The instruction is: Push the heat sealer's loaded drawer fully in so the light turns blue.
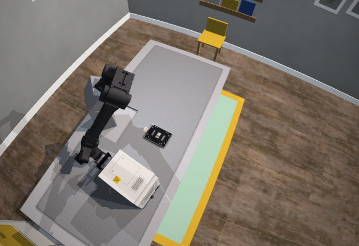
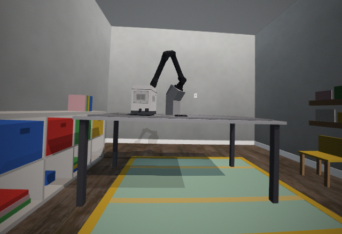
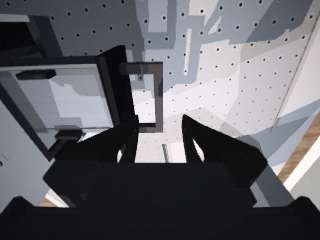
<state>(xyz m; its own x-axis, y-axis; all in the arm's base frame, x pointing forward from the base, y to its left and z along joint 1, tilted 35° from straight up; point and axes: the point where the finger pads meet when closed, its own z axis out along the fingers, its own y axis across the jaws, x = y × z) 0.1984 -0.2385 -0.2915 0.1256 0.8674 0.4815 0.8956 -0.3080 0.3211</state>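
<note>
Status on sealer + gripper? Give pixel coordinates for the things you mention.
Gripper (image 1: 108, 162) (image 3: 160, 119) part-open, nothing held, beside the drawer handle (image 3: 158, 97). Heat sealer (image 1: 127, 176) (image 2: 143, 99) upright on table (image 1: 176, 92) (image 2: 207, 119); drawer (image 3: 75, 100) out, light not visible. No obstruction seen between fingertips and handle.
</note>
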